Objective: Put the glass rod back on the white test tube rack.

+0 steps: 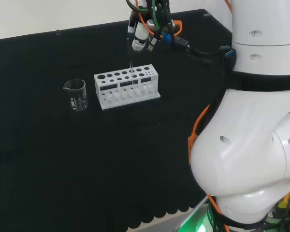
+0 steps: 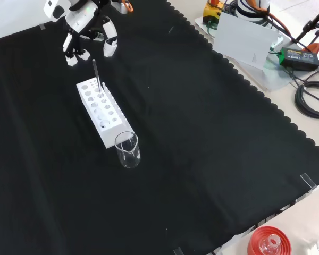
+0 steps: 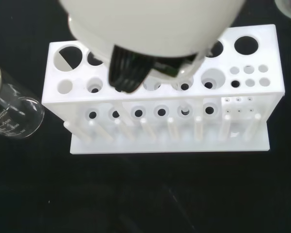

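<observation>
Nearest in the front view, a red ribbed ring (image 2: 268, 240) with a clear piece on it is seen at the cloth's (image 2: 202, 138) lower edge. Farther up the cloth, an empty glass beaker (image 2: 128, 150) is stood just beside the near end of the white rack (image 2: 98, 110); in the head view the beaker (image 1: 76, 94) is placed to the left of the rack (image 1: 127, 86). The glass rod (image 2: 97, 76) is seen upright in a hole near the rack's far end, its upper part rising above the top plate; in the head view it shows as a thin line (image 1: 131, 60) running down from the hand to the rack. Beyond the rack, the hand (image 2: 85, 32) is held above the rod's top, its fingers (image 2: 109, 48) hanging downward. Whether the rod is pinched or free cannot be told.
</observation>
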`<action>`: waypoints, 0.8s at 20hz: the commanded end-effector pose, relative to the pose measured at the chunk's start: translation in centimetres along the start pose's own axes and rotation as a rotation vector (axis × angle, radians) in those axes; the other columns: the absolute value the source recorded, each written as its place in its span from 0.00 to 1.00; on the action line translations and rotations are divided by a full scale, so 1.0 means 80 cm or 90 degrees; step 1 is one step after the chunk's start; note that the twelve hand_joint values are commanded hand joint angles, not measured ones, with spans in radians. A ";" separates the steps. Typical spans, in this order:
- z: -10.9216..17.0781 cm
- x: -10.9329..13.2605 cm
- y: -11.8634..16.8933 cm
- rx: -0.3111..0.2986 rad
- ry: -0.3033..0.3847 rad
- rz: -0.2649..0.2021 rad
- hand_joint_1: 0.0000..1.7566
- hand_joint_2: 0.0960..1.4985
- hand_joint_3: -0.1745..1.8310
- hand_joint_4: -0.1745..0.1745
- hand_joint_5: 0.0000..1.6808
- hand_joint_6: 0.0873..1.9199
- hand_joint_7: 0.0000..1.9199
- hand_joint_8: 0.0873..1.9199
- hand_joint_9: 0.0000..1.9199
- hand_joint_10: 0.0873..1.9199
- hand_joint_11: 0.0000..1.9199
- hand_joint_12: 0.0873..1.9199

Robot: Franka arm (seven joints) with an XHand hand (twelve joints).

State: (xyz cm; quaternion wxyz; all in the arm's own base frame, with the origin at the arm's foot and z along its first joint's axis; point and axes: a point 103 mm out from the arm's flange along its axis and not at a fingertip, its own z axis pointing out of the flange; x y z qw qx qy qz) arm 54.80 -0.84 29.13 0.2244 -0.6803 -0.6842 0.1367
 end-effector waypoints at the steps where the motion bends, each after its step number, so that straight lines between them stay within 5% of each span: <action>1: -0.003 -0.002 -0.004 -0.005 0.003 -0.001 0.71 0.21 0.46 0.00 0.20 0.32 0.44 0.37 1.00 0.00 1.00 0.15; 16: -0.015 -0.009 -0.019 -0.021 0.005 -0.006 0.71 0.21 0.46 0.00 0.22 0.32 0.44 0.37 1.00 0.00 1.00 0.16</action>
